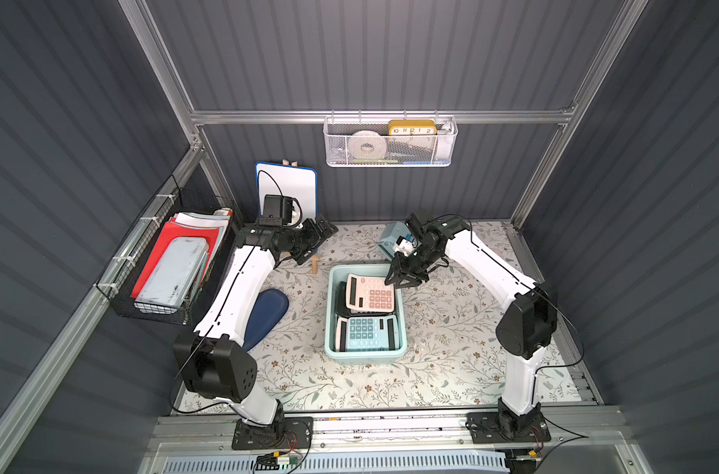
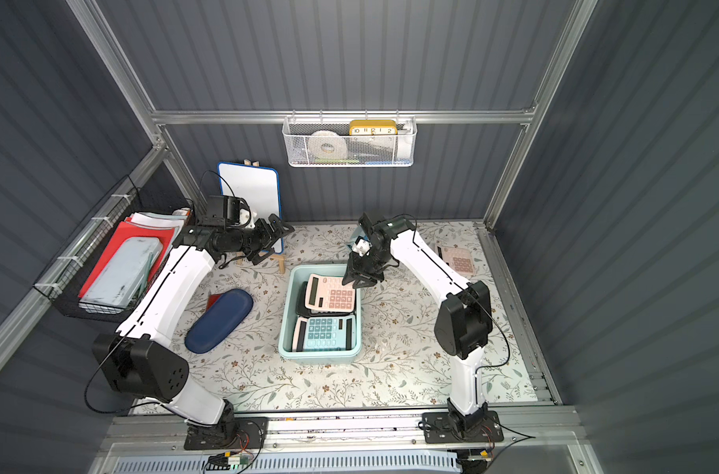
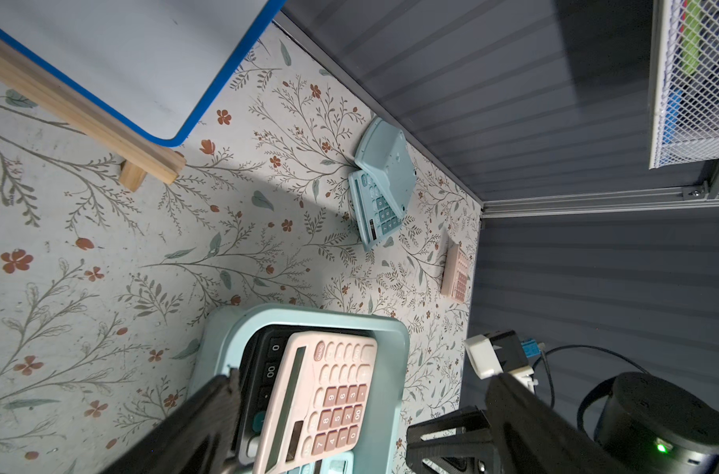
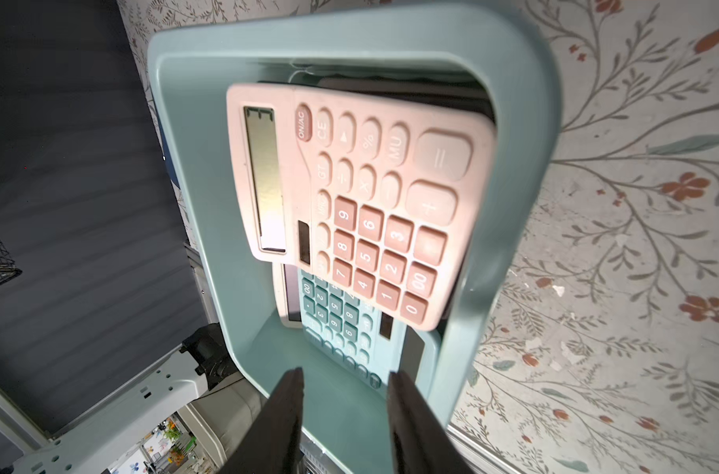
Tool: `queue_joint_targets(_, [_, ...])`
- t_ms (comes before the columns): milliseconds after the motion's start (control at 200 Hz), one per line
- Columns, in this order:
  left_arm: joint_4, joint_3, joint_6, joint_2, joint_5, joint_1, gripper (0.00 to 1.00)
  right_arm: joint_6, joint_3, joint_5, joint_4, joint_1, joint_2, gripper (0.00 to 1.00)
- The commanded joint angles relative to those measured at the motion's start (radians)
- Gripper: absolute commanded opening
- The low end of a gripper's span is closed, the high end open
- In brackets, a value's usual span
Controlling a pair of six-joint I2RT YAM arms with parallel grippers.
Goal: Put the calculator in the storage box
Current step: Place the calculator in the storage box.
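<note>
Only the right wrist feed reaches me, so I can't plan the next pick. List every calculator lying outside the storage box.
Observer: By the back wall, a face-down teal calculator rests on a face-up teal calculator.
Operator: Go on.
Observer: A loose pink calculator lies on the table near the right wall, beyond the right arm.
Operator: Now place the left pincer.
Observer: The left pincer hangs open before the whiteboard, apart from the storage box.
</note>
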Motion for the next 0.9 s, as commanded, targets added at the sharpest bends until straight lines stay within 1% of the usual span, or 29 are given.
queue_joint_targets(0, [-0.042, -0.024, 0.018, 0.017, -0.01, 0.004, 0.99, -0.025, 0.021, 0.01, -0.036, 0.015, 0.014, 0.37])
queue_joint_targets(125, [-0.075, -0.043, 0.021, 0.03, 0.001, 0.008, 0.99, -0.028, 0.033, 0.006, -0.016, 0.039, 0.04, 0.35])
queue_joint_targets(285, [-0.123, -0.061, 0.02, 0.05, 0.013, 0.014, 0.99, -0.053, 0.072, 0.04, -0.025, 0.068, 0.084, 0.35])
queue_joint_targets(470, [-0.15, -0.089, 0.029, 0.076, 0.069, 0.014, 0.99, -0.091, 0.091, 0.106, -0.037, 0.101, 0.117, 0.34])
queue_joint_targets(480, [-0.149, -0.091, 0.03, 0.076, 0.094, 0.015, 0.99, -0.093, 0.091, 0.111, -0.036, 0.103, 0.119, 0.34])
queue_joint_targets(500, [-0.151, -0.092, 0.033, 0.079, 0.107, 0.014, 0.99, -0.096, 0.091, 0.115, -0.036, 0.105, 0.121, 0.34])
queue_joint_targets(640, [-0.167, -0.099, 0.054, 0.093, 0.132, 0.015, 0.99, -0.107, 0.097, 0.155, -0.021, 0.123, 0.149, 0.33])
queue_joint_targets(895, [-0.181, -0.099, 0.073, 0.113, 0.153, 0.014, 0.99, -0.126, 0.162, 0.135, -0.008, 0.15, 0.244, 0.33])
